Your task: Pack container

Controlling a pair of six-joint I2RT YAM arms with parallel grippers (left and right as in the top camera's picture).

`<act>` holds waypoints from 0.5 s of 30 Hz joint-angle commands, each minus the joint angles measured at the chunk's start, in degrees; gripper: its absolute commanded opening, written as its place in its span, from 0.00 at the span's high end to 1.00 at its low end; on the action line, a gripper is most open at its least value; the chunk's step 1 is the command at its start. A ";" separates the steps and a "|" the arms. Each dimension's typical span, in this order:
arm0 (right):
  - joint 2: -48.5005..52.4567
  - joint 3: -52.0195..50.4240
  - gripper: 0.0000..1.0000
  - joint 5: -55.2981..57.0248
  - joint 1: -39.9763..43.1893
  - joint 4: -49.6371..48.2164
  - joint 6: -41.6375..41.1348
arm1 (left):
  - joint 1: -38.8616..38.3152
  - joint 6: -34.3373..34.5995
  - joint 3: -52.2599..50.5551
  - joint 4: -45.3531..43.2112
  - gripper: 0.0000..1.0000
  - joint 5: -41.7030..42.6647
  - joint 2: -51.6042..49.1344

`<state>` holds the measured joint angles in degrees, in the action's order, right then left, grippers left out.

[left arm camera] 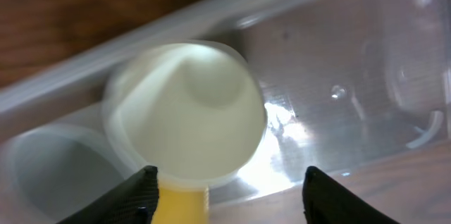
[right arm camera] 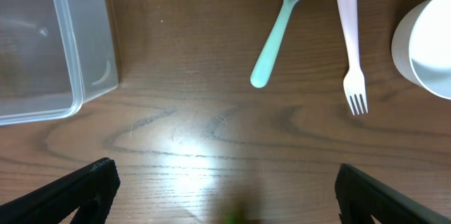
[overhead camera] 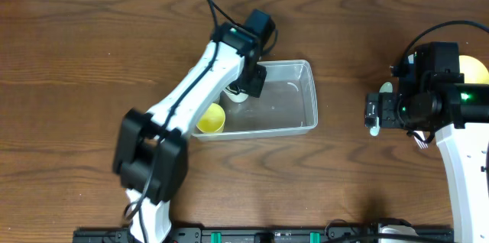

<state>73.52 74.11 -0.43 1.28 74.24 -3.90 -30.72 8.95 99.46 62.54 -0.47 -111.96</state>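
Your left gripper (left arm camera: 229, 176) is wide apart, nothing clamped. A blurred white cup (left arm camera: 187, 111) sits just past its fingertips; can't tell if they touch. L arm stretches out from the near edge, wrist held above the container (overhead camera: 290, 104), which lies mid-table w/ a yellow cup (overhead camera: 212, 118) in its left end. Your right gripper (right arm camera: 225, 171) also gapes, empty, over bare wood, w/ the container off to its left.
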 commanded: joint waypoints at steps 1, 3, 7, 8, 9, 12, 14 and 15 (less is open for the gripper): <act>0.11 0.90 0.01 -0.52 0.63 -0.11 -0.76 | 1.55 1.27 3.17 0.96 0.29 -4.96 10.80; 0.11 0.90 0.01 -0.72 0.63 -0.66 -0.76 | 3.80 2.19 3.17 2.03 0.28 -4.94 15.54; 0.13 1.14 0.01 -0.24 0.66 -6.01 -0.76 | 11.08 4.70 3.13 4.94 0.27 -4.90 23.02; 0.39 1.57 0.01 0.26 0.83 -7.69 -0.87 | 13.62 5.22 2.97 5.60 0.27 -4.66 24.52; 0.92 2.34 0.01 0.61 1.20 -9.22 -1.33 | 16.24 5.29 2.64 5.90 0.26 -3.72 25.79; 4.00 6.27 0.01 0.63 2.95 -11.15 -1.40 | 23.82 5.25 0.76 5.99 0.26 0.90 28.22; 7.37 10.34 0.01 0.68 4.59 -11.10 -0.50 | 28.50 5.22 -1.25 5.92 0.26 4.11 28.83; 9.42 12.59 0.01 1.05 5.46 -11.04 0.17 | 30.62 5.03 -2.51 5.88 0.26 5.51 28.89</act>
<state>78.91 81.43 -0.38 4.47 63.51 -4.14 -4.51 13.34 100.38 67.92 -0.23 -82.17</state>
